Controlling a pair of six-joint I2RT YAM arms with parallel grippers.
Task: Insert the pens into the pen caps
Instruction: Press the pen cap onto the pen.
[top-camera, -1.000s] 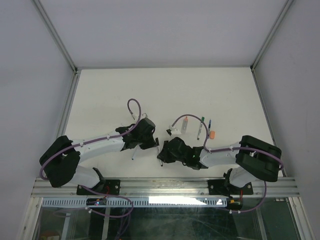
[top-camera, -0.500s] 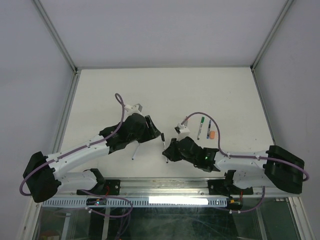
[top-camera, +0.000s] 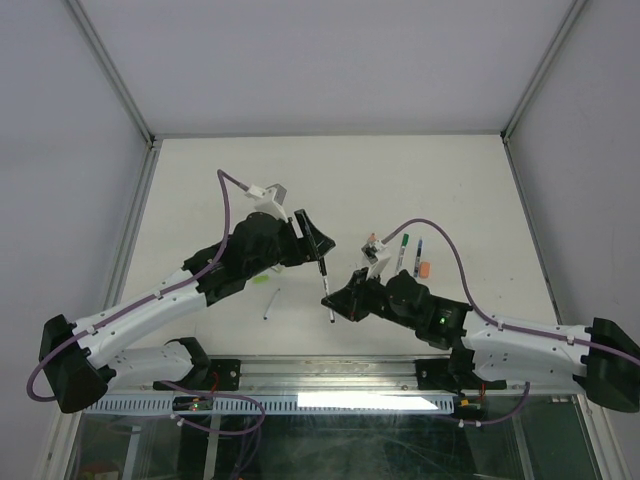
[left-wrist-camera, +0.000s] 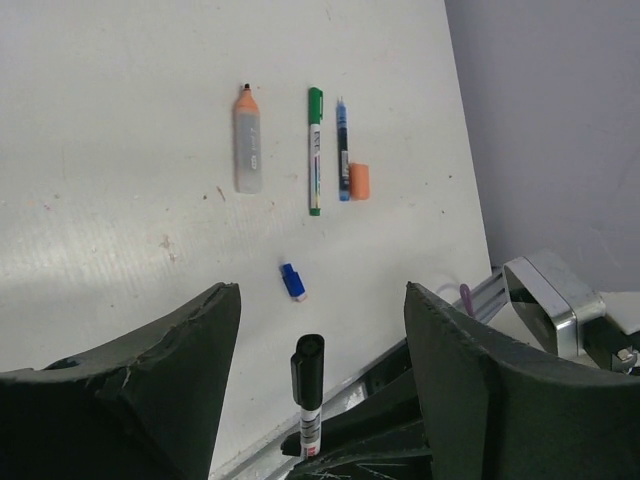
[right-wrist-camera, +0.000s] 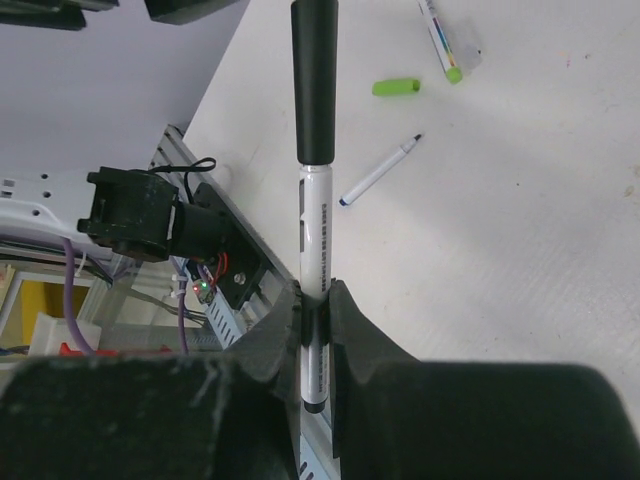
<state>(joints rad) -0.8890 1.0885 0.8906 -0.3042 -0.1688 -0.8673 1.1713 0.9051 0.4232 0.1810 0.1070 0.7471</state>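
My right gripper (right-wrist-camera: 315, 296) (top-camera: 345, 299) is shut on the white barrel of a pen (right-wrist-camera: 314, 250) (top-camera: 329, 303), held off the table. A black cap (right-wrist-camera: 314, 80) (left-wrist-camera: 307, 368) (top-camera: 322, 267) sits on that pen's end. My left gripper (left-wrist-camera: 320, 300) (top-camera: 313, 238) is open, its jaws standing either side of the black cap without touching it. A green cap (right-wrist-camera: 396, 87) (top-camera: 260, 279) and an uncapped pen (right-wrist-camera: 380, 170) (top-camera: 268, 303) lie on the table under the left arm.
An orange-capped marker (left-wrist-camera: 247, 140), a green pen (left-wrist-camera: 314, 150) (top-camera: 402, 250), a blue pen (left-wrist-camera: 342, 150) (top-camera: 418, 254) and an orange cap (left-wrist-camera: 360, 181) (top-camera: 425, 269) lie side by side at the right. A blue cap (left-wrist-camera: 292, 281) lies nearer. The table's front rail (top-camera: 330, 372) runs below both arms.
My left gripper was shut at the pen a second ago; it has opened and moved up around the black cap. Both arms have risen higher above the table, the right still carrying the black-capped pen.
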